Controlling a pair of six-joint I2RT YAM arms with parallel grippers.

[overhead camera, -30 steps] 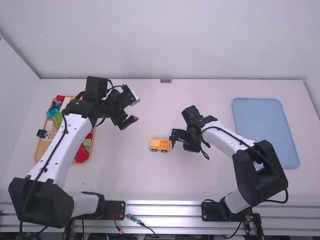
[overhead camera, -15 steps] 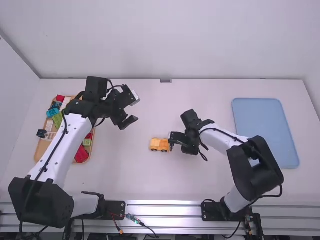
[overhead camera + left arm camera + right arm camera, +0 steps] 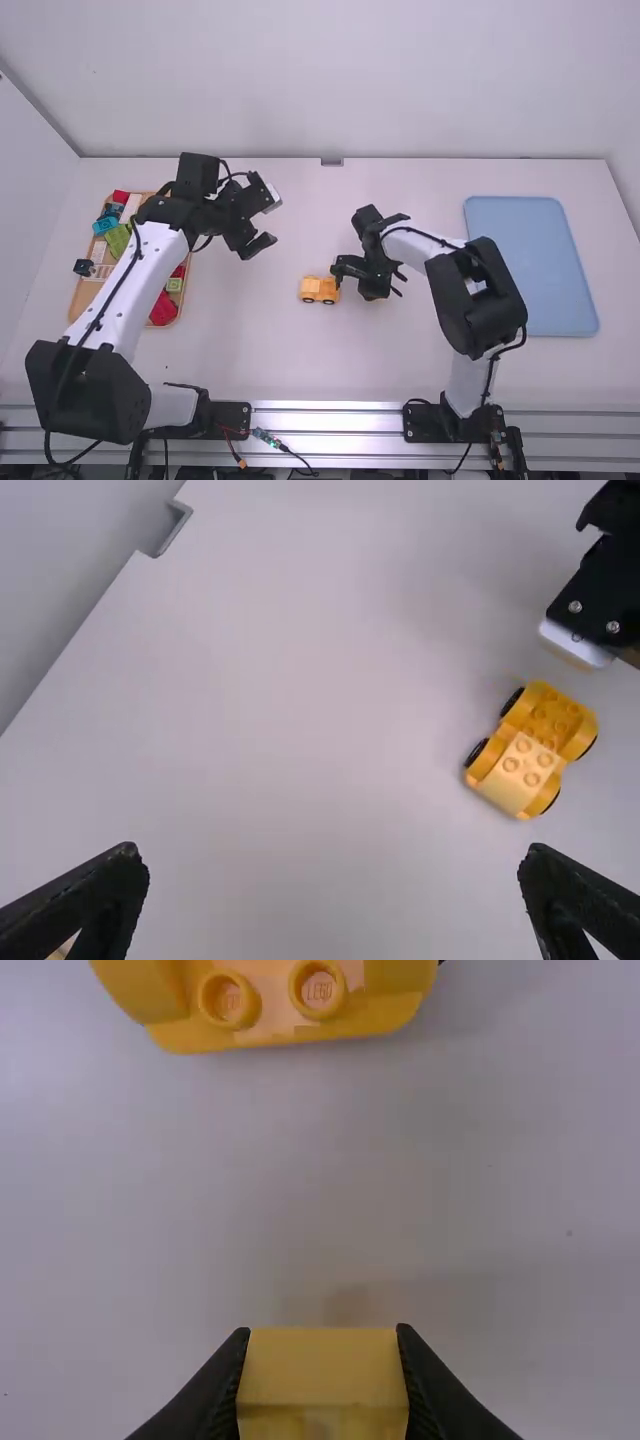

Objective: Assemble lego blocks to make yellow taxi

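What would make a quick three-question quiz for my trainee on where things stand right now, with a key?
1. True or false: the left gripper has its fingers apart, with nothing between the tips.
2. Multiple choice: what does the right gripper have between its fingers?
a) a red block
b) a yellow block
c) a green block
3. Fill in the blank: the wheeled yellow car piece stands on the ____.

Key: 1. true; 2. b; 3. table
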